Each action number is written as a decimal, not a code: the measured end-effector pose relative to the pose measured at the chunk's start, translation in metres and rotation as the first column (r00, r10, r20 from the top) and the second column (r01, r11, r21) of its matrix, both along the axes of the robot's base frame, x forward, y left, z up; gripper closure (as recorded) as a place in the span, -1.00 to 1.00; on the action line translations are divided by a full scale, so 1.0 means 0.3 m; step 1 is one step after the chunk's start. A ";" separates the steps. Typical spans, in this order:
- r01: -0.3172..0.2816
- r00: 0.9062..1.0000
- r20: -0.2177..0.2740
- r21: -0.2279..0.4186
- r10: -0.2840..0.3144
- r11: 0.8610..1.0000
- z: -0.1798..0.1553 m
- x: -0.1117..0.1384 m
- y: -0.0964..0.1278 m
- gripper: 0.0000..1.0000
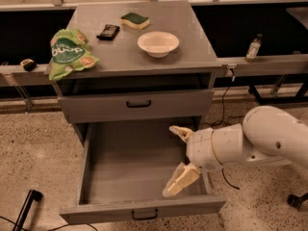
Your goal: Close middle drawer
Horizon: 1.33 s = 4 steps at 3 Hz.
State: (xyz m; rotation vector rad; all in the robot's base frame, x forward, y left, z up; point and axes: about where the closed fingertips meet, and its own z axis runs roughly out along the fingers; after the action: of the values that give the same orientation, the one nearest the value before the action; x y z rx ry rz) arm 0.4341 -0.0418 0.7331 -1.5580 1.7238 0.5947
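Middle drawer (125,167) wide open — hand (179,157) spread apart inside its right side — bowl (158,43) up top.

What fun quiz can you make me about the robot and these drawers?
1. True or false: the middle drawer is pulled out.
2. Where is the gripper, with its fingers spread apart?
A) on the cabinet top
B) over the right side of the middle drawer
C) out of sight
3. Fill in: the crinkly bag on the cabinet top is coloured ____.

Key: 1 true; 2 B; 3 green.
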 end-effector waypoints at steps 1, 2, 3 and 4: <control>-0.045 0.999 0.013 0.025 0.045 0.999 -0.070 -0.005 0.001 -1.00; -0.045 0.999 0.013 0.025 0.045 0.999 -0.071 -0.005 0.001 -1.00; -0.045 0.999 0.012 0.002 0.045 0.999 -0.247 0.000 -0.001 -1.00; -0.107 0.994 0.025 -0.043 0.108 0.993 -0.478 -0.029 0.017 -1.00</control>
State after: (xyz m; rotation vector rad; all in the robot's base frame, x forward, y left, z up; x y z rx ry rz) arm 0.4255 -0.0368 0.5896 -1.6889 1.6494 0.5925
